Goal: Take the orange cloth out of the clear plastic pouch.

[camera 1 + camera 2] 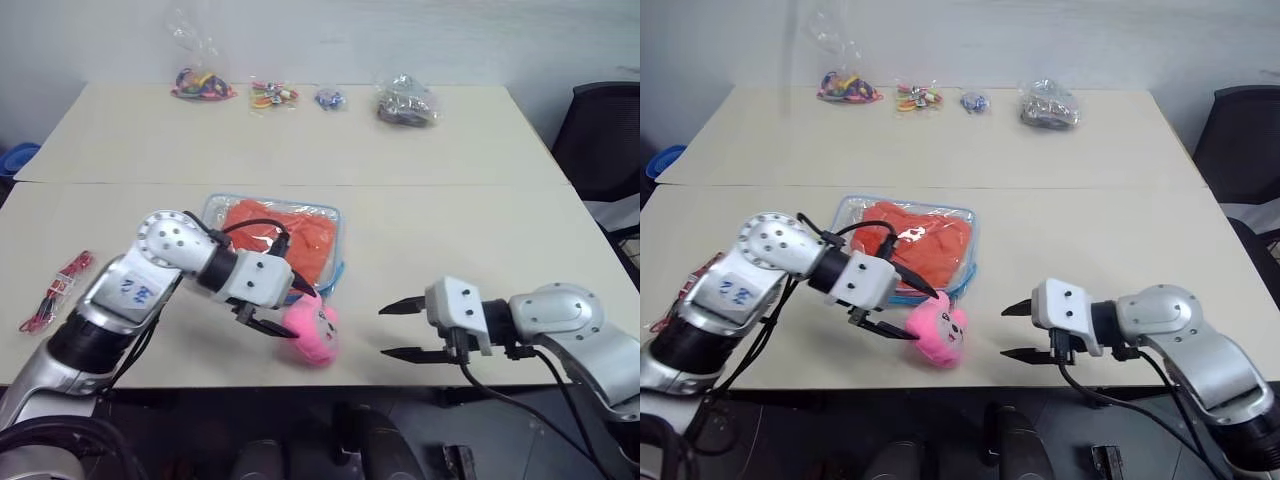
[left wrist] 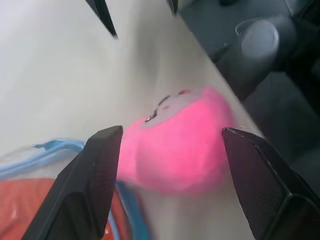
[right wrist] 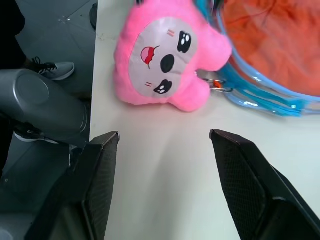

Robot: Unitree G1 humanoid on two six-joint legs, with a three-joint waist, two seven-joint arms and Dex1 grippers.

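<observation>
1. The head's two eye views looked forward and down over the table (image 1: pixel 430 230).
2. Each wrist view looked closely along its fingers; both shared the pink plush toy (image 3: pixel 167 62).

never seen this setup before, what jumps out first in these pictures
The pink plush toy near the table's front edge catches the eye first, with the open left gripper right at it, fingers either side. Just behind lies the clear plastic pouch with the orange cloth inside. The right gripper hangs open to the toy's right.
</observation>
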